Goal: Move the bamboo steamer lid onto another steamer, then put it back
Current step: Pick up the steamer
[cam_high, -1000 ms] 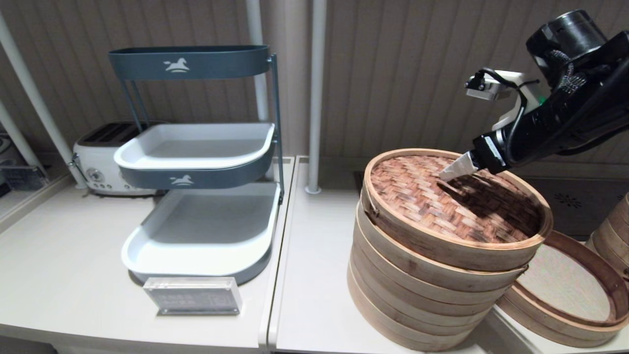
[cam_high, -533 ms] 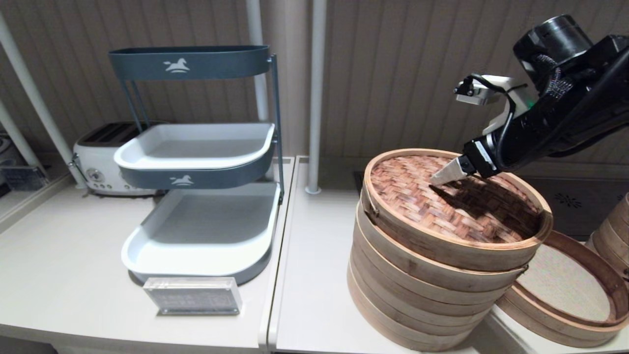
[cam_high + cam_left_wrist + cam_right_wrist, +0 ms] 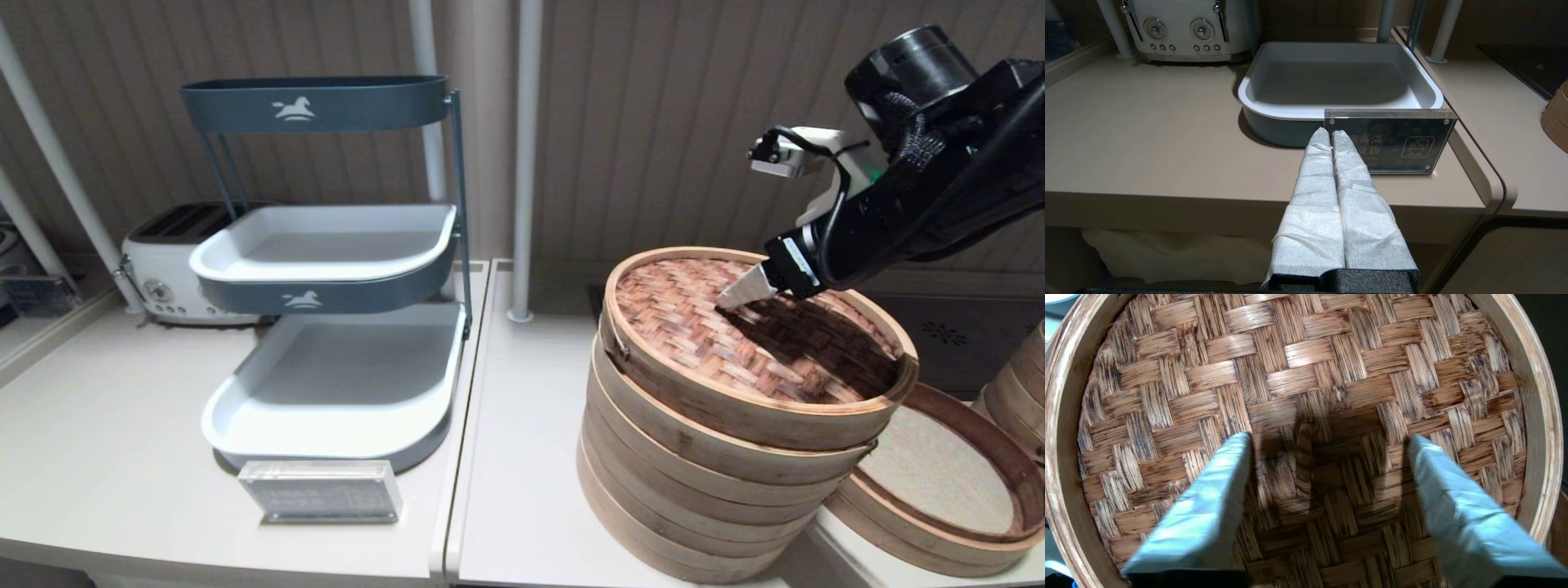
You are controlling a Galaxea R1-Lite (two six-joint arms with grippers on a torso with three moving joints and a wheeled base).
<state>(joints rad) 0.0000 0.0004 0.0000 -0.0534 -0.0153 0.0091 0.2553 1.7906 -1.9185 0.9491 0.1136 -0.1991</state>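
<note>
Right now my right gripper point(image 3: 1327, 457) hangs just above the middle of the bamboo steamer lid point(image 3: 735, 335), its wrapped fingers point(image 3: 1216, 486) spread wide and holding nothing. From the wrist camera I see the lid's small loop handle point(image 3: 1305, 457) sitting in the gap between the two fingers, touched by neither. That lid rests, slightly askew, on top of the tall steamer stack point(image 3: 694, 498) on the counter point(image 3: 522, 457). Beside the stack, toward my right, a low steamer point(image 3: 955, 482) sits uncovered. My left gripper point(image 3: 1331, 139) is parked off the counter edge, fingers pressed together, pointing at an acrylic sign point(image 3: 1392, 143).
</note>
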